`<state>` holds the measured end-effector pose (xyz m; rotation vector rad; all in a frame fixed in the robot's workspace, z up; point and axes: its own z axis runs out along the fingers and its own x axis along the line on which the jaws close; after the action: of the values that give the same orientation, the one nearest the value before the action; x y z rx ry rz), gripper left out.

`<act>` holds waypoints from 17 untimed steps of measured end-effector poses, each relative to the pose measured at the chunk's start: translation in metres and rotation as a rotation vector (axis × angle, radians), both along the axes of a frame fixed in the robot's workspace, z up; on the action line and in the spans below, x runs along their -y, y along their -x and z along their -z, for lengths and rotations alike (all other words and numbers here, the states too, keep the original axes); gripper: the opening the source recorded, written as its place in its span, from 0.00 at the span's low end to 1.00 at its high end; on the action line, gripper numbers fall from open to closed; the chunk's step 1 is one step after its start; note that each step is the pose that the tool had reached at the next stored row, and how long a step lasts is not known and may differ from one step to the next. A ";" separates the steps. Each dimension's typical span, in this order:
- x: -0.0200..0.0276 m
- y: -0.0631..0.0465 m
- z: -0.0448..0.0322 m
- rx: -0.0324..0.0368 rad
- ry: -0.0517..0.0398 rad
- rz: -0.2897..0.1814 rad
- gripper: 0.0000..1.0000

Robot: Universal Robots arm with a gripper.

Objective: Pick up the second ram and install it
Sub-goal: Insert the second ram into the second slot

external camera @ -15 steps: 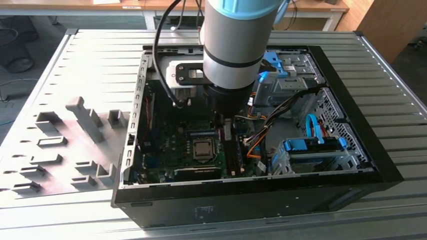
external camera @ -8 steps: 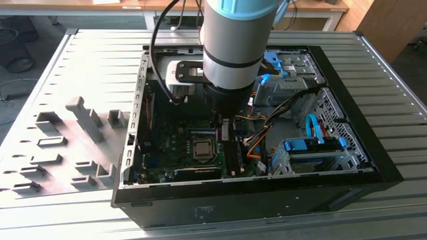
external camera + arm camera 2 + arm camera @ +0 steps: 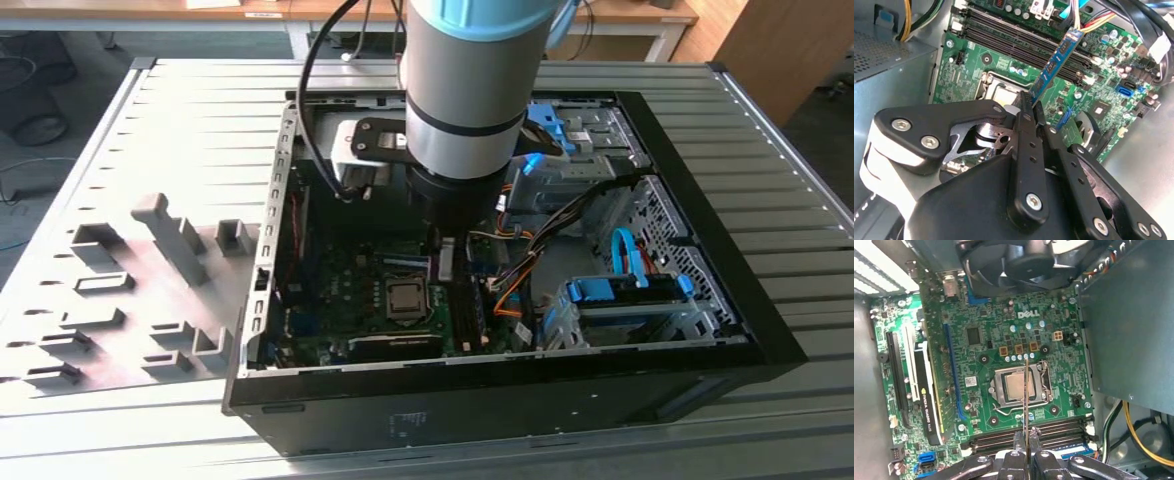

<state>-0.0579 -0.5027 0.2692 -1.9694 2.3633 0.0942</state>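
My gripper (image 3: 445, 243) hangs inside the open PC case (image 3: 747, 330), shut on the second ram (image 3: 446, 264), a slim blue stick pointing down toward the motherboard (image 3: 360, 290). In the second wrist view the ram (image 3: 1056, 62) sticks out from between the fingers (image 3: 1024, 130) and hovers over the long black memory slots (image 3: 1004, 37). In the first wrist view the ram (image 3: 1026, 395) shows edge-on as a thin line held by the gripper (image 3: 1027, 442), above the slots (image 3: 1059, 429) and crossing the silver processor (image 3: 1016, 386). The stick is apart from the slots.
Grey holder blocks (image 3: 174, 240) stand on the metal table (image 3: 120, 430) at the exterior view's left of the case. Inside the case are a fan (image 3: 1024, 265), coloured cables (image 3: 534, 260), a graphics card (image 3: 929, 395) and blue drive cages (image 3: 627, 295).
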 end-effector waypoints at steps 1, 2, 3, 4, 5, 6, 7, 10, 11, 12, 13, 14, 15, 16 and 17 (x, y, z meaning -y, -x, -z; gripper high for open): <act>0.0000 0.000 0.0000 0.0000 0.0001 0.009 0.14; 0.0000 0.000 0.0001 0.0000 0.0000 0.017 0.14; 0.0000 0.000 0.0001 0.0000 0.0000 0.025 0.14; 0.0000 0.000 0.0002 0.0000 0.0000 0.032 0.14; 0.0000 0.000 0.0002 0.0000 0.0000 0.040 0.14; 0.0000 0.000 0.0003 0.0000 0.0001 0.048 0.14; 0.0000 0.000 0.0003 0.0000 0.0001 0.056 0.14; 0.0000 0.000 0.0004 0.0000 0.0001 0.079 0.14; 0.0000 0.000 0.0004 0.0001 0.0000 0.086 0.14; 0.0000 0.000 0.0005 0.0000 0.0000 0.093 0.14; 0.0000 0.000 0.0005 0.0000 0.0000 0.100 0.14; 0.0000 0.000 0.0005 0.0000 0.0001 0.107 0.14; 0.0000 0.000 0.0005 0.0000 0.0001 0.115 0.14; 0.0000 0.000 0.0006 0.0000 0.0000 0.122 0.14; 0.0000 0.000 0.0006 0.0001 0.0000 0.129 0.14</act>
<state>-0.0579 -0.5027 0.2686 -1.8112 2.4822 0.0875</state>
